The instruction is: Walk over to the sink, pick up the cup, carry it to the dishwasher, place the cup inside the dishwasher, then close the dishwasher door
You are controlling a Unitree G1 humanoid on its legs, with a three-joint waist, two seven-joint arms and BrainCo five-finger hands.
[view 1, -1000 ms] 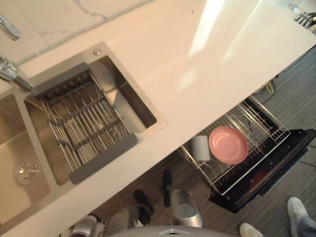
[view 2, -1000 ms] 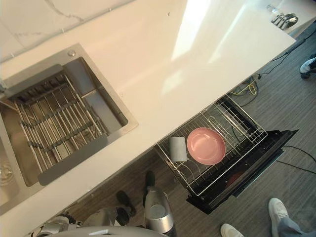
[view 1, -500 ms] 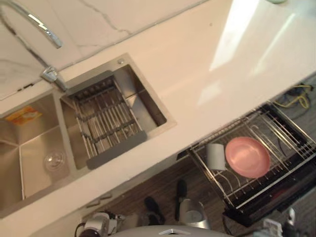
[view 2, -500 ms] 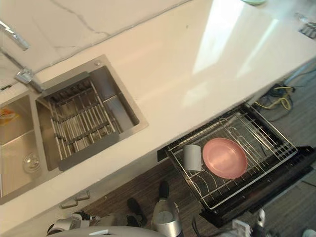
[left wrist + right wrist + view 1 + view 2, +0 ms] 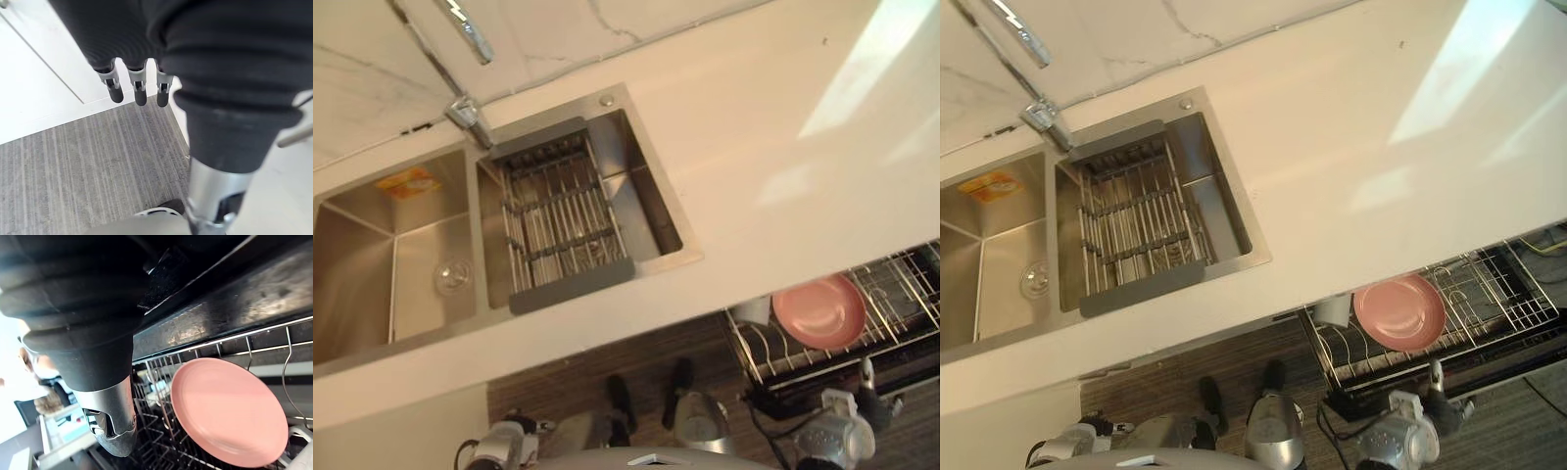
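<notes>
1. Pale cylindrical cup (image 5: 1332,310) stood in the wire dishwasher rack (image 5: 1518,294) beside the round pink plate (image 5: 1398,311), so placing seemed done.
2. My left hand (image 5: 139,90) hung idle, fingers straight.
3. My right hand (image 5: 110,423) was by the rack; it was open and empty.

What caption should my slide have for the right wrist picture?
Pink plate in the dishwasher rack, seen past the robot's right hand.

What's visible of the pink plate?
The pink plate is round, smooth and evenly pink, plastic-looking, with a shallow raised rim and nothing on it. It lies face up, slightly tilted, on the wires of the pulled-out dishwasher rack, just past the counter edge. The cup sits close beside it; contact unclear.
</notes>
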